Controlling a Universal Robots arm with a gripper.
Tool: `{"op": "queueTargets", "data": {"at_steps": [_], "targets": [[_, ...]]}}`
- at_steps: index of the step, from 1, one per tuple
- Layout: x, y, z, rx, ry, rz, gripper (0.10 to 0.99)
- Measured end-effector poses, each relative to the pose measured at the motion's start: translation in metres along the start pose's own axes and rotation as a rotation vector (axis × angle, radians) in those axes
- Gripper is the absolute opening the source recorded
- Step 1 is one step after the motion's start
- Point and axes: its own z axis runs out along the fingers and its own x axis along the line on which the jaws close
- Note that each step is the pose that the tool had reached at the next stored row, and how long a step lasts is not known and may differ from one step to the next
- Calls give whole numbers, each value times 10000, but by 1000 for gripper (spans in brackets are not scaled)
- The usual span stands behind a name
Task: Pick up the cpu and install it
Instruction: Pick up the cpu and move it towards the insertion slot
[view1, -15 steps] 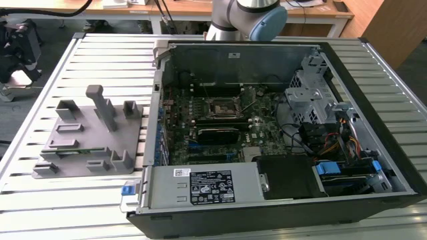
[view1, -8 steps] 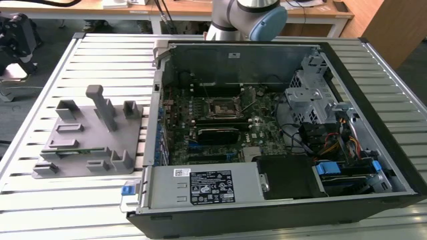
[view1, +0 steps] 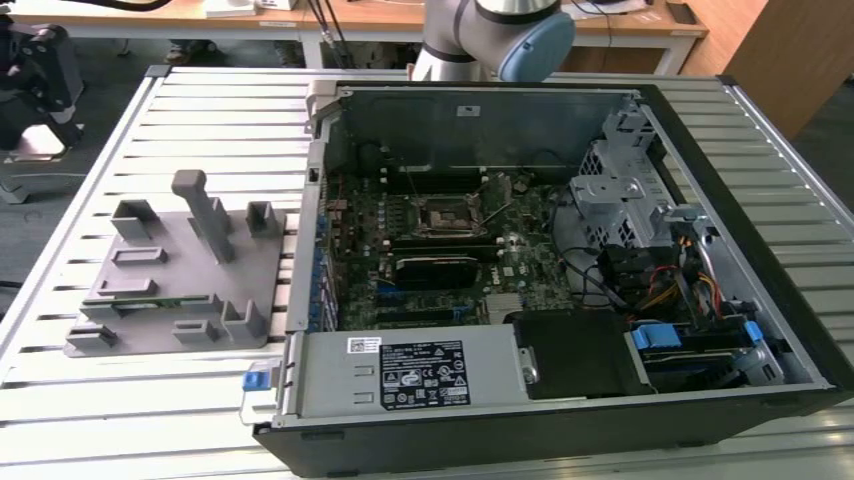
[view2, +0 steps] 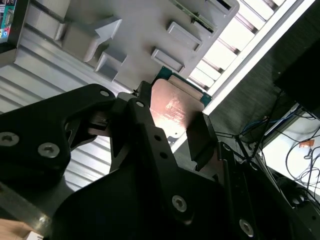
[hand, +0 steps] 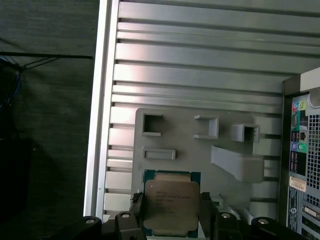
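As is seen in both wrist views, the small flat square cpu with a pale silvery metal top is clasped by the black fingers, held above the grey plastic holder on the slatted metal desk.

The cpu is a small flat square chip with a pale silvery metal lid bearing a few lines of dark print, set on a thin green board that shows as a narrow border at its corners. It is off the table, clamped by two opposite edges between the black jaws of the gripper, its lid facing the first wrist view. In both wrist views it shows against an edge of the grey holder behind it, well apart from it.
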Motion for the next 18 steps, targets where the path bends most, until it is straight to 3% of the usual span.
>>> {"op": "queueTargets", "data": {"at_steps": [18], "targets": [[-384,13,8,-1,-1,-1,529]]}}
